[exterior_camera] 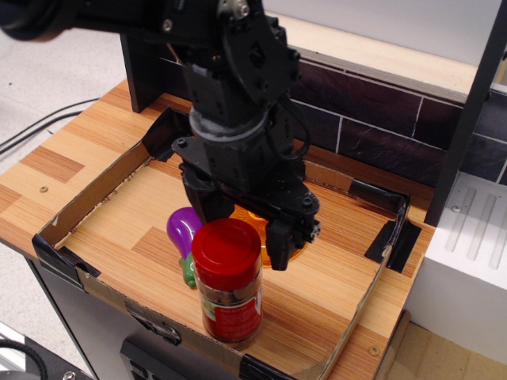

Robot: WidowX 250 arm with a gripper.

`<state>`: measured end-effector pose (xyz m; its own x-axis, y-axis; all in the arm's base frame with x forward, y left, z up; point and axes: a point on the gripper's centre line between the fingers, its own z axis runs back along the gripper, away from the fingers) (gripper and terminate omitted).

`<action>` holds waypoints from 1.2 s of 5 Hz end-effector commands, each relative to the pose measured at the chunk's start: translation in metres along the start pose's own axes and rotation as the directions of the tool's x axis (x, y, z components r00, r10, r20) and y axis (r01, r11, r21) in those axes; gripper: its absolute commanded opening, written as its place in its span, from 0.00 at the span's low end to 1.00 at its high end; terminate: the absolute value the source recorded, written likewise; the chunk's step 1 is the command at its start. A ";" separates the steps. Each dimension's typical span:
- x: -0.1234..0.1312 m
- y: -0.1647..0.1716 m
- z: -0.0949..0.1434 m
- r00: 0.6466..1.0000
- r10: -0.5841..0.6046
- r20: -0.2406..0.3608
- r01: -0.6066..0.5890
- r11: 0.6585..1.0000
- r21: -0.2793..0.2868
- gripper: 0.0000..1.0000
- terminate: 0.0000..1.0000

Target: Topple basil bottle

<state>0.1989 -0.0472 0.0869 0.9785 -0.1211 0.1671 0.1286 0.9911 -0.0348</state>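
The basil bottle [229, 294], a clear jar with a red lid and a red-and-green label, stands upright near the front edge of the tray. My black gripper [244, 226] is open. It hangs low, just behind the bottle's lid, with one finger [207, 202] at the lid's back left and the other finger [280, 244] at its back right. I cannot tell whether a finger touches the lid.
A purple toy eggplant [182, 228] lies just left of the bottle. An orange dome lid [264, 252] is mostly hidden under the gripper. A low cardboard wall [95, 194] rims the wooden tray. A dark brick backsplash [372, 119] stands behind, and a white unit [467, 261] to the right.
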 end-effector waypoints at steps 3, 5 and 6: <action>-0.022 0.019 0.011 0.995 -0.051 -0.091 0.049 0.999 -0.018 1.00 0.00; -0.029 0.020 0.008 0.990 -0.062 -0.124 0.061 0.998 -0.011 1.00 0.00; -0.024 0.017 0.009 0.993 -0.031 -0.113 0.025 0.998 -0.057 1.00 0.00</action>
<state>0.1701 -0.0291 0.0848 0.9882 -0.1507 0.0267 0.1526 0.9842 -0.0894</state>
